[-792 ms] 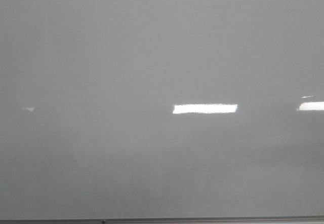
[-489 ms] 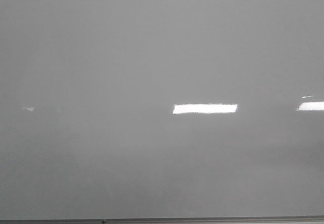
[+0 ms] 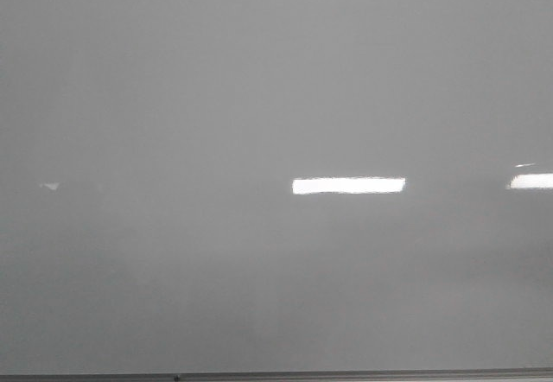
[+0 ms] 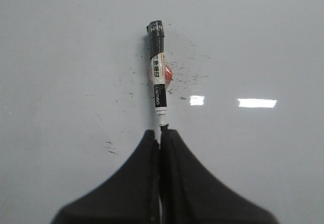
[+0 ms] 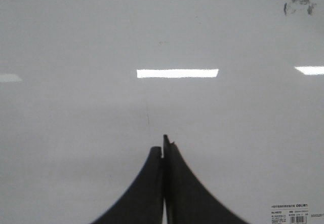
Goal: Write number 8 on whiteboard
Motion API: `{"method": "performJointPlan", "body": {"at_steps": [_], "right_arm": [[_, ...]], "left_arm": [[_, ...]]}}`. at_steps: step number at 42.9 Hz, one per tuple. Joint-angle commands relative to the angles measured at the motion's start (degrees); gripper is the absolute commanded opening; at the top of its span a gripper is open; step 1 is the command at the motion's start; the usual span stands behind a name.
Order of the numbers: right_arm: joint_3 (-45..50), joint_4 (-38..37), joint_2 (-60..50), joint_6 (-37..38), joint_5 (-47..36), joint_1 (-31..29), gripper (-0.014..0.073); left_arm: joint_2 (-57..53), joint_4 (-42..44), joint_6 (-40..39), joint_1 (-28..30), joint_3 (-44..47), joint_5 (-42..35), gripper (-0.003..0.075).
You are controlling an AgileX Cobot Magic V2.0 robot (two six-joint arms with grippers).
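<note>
Front view vs the two earlier frames: almost nothing changes. The whiteboard (image 3: 259,97) reads as the same blank grey sheet, thin dark edge along the bottom of frame; only the bright reflection bar mid-frame sits a touch differently. No number 8 anywhere, no stroke at all, so judged by this the writing hasn't begun, approx zero progress.

Left gripper (image 4: 161,133) comes up from bottom centre of the left wrist view, fingers pressed together, no gap. A marker (image 4: 157,72) lies on the board just beyond the tips, cap end toward the upper centre; whether the tips pinch its near end or only touch it, can't tell. Faint old ink specks scatter around it.

Right gripper (image 5: 163,145) is at bottom centre of its view, fingers together on nothing visible, over bare board; smudges in upper right corner, a printed label at lower right.
</note>
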Motion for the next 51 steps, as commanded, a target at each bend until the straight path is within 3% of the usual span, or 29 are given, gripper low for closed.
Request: {"method": "performJointPlan", "body": {"at_steps": [1, 32, 44, 51], "right_arm": [[-0.12, -0.6, -0.91, 0.14, -4.26, -0.38, -0.0062], [-0.12, -0.6, -0.91, 0.14, -4.32, -0.38, -0.0062], [-0.89, -0.6, -0.91, 0.14, -7.59, -0.38, -0.0062], [-7.12, -0.53, -0.85, 0.14, -3.86, -0.38, -0.0062]], "left_arm": [[-0.76, -0.53, -0.56, 0.07, 0.81, -4.6, -0.0021], [-0.76, -0.53, -0.56, 0.07, 0.81, -6.18, -0.0021], [-0.76, -0.87, -0.56, 0.07, 0.54, -14.45, -0.0021], [-0.51, -0.87, -0.56, 0.07, -4.67, -15.74, -0.0021]]}}
